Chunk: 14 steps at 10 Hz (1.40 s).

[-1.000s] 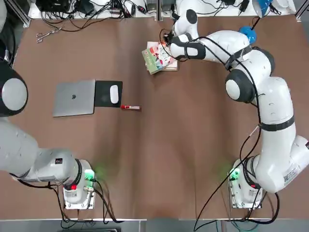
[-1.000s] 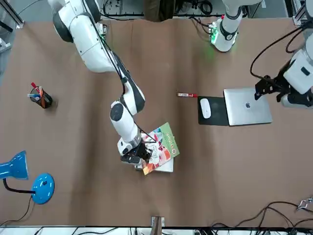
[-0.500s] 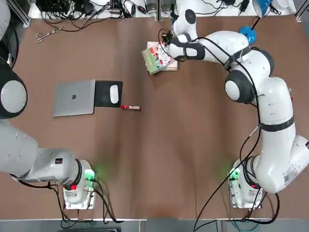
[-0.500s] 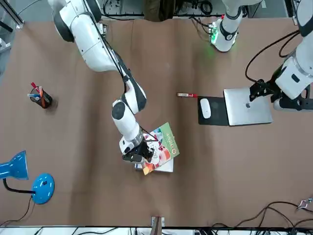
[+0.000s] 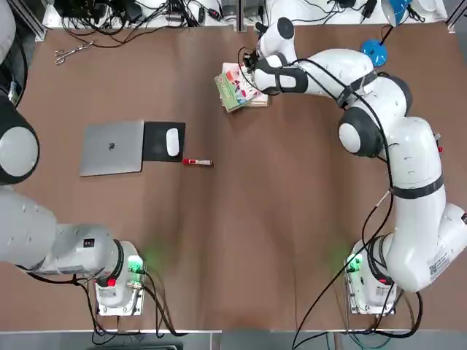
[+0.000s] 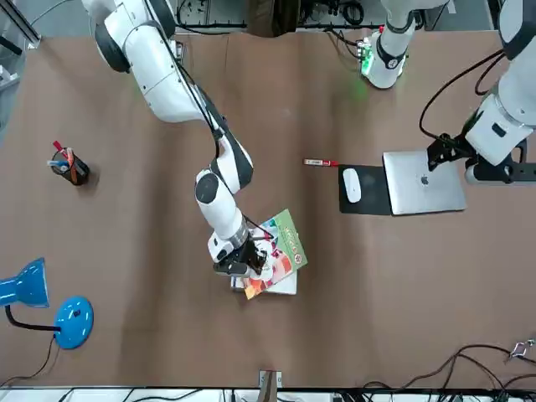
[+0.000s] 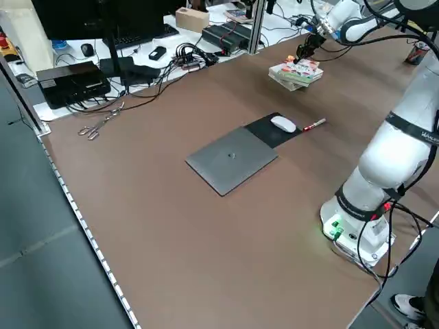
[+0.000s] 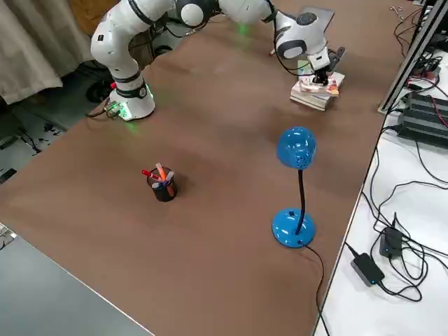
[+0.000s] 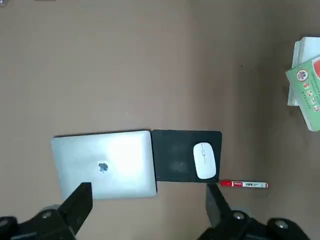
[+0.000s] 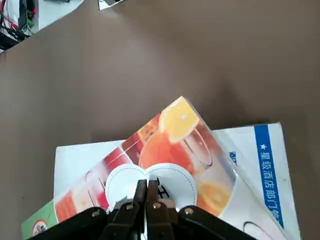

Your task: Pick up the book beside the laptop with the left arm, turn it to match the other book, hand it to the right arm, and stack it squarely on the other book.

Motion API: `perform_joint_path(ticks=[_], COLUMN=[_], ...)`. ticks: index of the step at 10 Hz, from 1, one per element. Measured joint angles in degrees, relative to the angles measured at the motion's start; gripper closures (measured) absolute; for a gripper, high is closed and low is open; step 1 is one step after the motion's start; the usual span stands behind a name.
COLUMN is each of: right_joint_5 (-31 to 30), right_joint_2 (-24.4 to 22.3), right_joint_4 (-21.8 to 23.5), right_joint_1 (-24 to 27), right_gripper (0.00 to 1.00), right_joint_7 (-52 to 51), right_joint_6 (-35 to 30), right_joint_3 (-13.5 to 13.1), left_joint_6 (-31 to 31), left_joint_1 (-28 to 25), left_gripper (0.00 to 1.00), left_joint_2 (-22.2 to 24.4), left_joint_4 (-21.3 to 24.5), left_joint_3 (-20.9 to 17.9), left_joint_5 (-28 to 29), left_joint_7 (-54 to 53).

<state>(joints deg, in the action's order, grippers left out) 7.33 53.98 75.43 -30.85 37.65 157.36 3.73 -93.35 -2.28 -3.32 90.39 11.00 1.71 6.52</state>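
The book (image 5: 236, 85), colourful with a green band, lies skewed on top of the other book (image 10: 262, 165), whose white cover with blue print shows beneath it at the table's far middle. My right gripper (image 10: 146, 196) is shut, its fingertips together right over the book's (image 10: 175, 132) cover near the end away from the green band; the same gripper (image 6: 248, 263) shows at that end in the front view. My left gripper (image 9: 147, 202) hangs open high above the silver laptop (image 9: 102, 164), holding nothing. The laptop (image 5: 112, 148) lies flat on the left half of the table.
A black mouse pad (image 5: 157, 141) with a white mouse (image 5: 173, 141) touches the laptop's right edge, and a red marker (image 5: 197, 162) lies beside it. A blue desk lamp (image 8: 295, 182) and a pen cup (image 8: 163, 185) stand on the robot's right side. Scissors (image 5: 70, 52) lie far left.
My right gripper has shifted slightly along the book's end, staying shut. The stacked books have not visibly moved. The left arm has drifted a little above the laptop.
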Motion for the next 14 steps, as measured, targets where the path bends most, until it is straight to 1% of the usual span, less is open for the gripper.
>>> perform_joint_path(ticks=[3,7,10,14], right_joint_5=[0.3,1.6,1.7,1.7], right_joint_2=[0.1,-0.2,-1.4,-2.1], right_joint_4=[0.1,1.5,3.4,4.7], right_joint_1=[0.1,1.2,2.1,2.4], right_gripper=[0.94,0.94,0.94,0.95], right_joint_7=[0.2,1.2,5.6,12.5], right_joint_6=[0.0,1.8,2.0,2.4], right_joint_3=[-0.3,-0.4,-0.4,-0.5], left_joint_6=[-0.1,-0.5,-0.6,-0.6], left_joint_1=[-0.2,0.1,0.1,0.1], left_gripper=[0.0,0.0,0.0,0.0], left_joint_2=[0.0,0.0,0.0,-0.2], left_joint_4=[0.0,-0.5,-0.5,-0.5], left_joint_3=[0.0,0.2,0.3,0.3], left_joint_5=[0.0,0.0,0.0,0.0], left_joint_7=[0.0,0.0,0.0,0.0])
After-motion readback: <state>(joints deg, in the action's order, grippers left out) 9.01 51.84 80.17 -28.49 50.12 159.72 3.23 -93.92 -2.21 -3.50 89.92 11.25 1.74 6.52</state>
